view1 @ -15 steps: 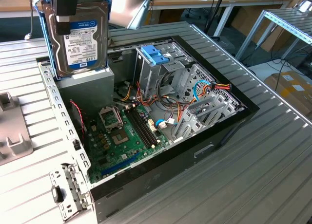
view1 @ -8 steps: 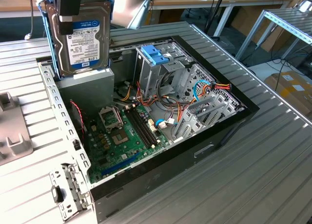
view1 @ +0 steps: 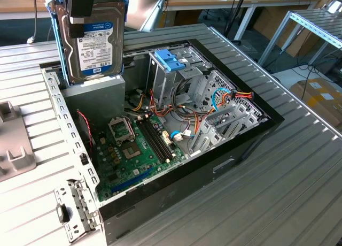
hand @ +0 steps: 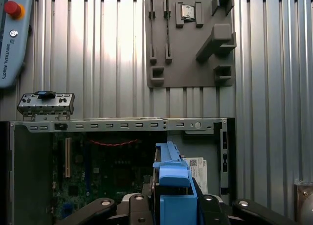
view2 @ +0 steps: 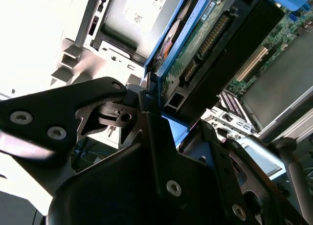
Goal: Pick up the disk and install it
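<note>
**A:** Entry one, the disk?

**B:** Disk (view1: 96, 40): flat grey-metal drive with a white and blue label and light-blue side rails. It stands upright on edge over the grey power-supply box (view1: 93, 93), at the exterior view's left. I cannot tell whether its lower edge touches the box.

**A:** Entry two, the holder?

**B:** Gripper (view1: 80, 13): black fingers (hand: 139, 201) drawn in on either side of the disk's upper end, pinching its blue rail.

**A:** Farther off?

**B:** Open computer case (view1: 176, 192) holding a green motherboard (view1: 133, 155) and a metal drive cage (view1: 187, 80). Ribbed metal tabletop (view1: 278, 192). Grey fixture plate (hand: 186, 63).
</note>
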### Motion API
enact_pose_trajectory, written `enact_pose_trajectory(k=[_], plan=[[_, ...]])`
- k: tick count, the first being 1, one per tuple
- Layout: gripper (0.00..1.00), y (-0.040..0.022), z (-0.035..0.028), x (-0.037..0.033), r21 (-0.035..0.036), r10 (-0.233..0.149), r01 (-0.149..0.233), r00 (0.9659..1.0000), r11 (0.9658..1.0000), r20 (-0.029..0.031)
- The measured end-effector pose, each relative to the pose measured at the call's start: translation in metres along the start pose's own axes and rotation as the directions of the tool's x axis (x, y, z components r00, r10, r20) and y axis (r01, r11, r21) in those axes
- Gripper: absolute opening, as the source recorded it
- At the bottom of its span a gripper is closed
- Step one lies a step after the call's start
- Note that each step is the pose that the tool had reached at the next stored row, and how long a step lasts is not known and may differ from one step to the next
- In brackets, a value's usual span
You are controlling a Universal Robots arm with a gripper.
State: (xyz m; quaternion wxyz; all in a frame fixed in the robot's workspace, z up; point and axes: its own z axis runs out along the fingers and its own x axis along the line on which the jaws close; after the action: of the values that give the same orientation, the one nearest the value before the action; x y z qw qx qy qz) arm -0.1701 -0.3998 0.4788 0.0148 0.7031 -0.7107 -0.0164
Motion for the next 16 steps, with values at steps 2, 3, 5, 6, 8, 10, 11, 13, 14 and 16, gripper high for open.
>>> enact_pose_trajectory(k=[2, 3, 5, 6, 8, 10, 11, 13, 14, 16], plan=[[0.37, -0.002, 0.0, 0.0, 0.0, 0.0, 0.0, 1.0, 1.0, 0.0], [0.37, -0.0027, 0.0, 0.0, 0.0, 0.0, 0.0, 1.0, 1.0, -0.0001], [0.37, -0.0042, 0.0, -0.0001, 0.0, 0.0, 0.0, 1.0, 1.0, 0.0], [0.37, -0.0052, 0.0, -0.0001, 0.0, 0.0, 0.0, 1.0, 1.0, -0.0001], [0.37, -0.0072, -0.0001, -0.0001, 0.0, 0.0, 0.0, 1.0, 1.0, -0.0002], [0.37, -0.0087, 0.0, -0.0001, 0.0, 0.0, 0.0, 1.0, 1.0, -0.0002], [0.37, -0.0101, 0.0, -0.0001, 0.0, 0.0, 0.0, 1.0, 1.0, -0.0001], [0.37, -0.0119, -0.0001, -0.0001, 0.0, 0.0, 0.0, 1.0, 1.0, -0.0002], [0.37, -0.0136, -0.0001, -0.0001, 0.0, 0.0, 0.0, 1.0, 1.0, -0.0003], [0.37, -0.0153, -0.0001, -0.0001, 0.0, 0.0, 0.0, 1.0, 1.0, -0.0003]])
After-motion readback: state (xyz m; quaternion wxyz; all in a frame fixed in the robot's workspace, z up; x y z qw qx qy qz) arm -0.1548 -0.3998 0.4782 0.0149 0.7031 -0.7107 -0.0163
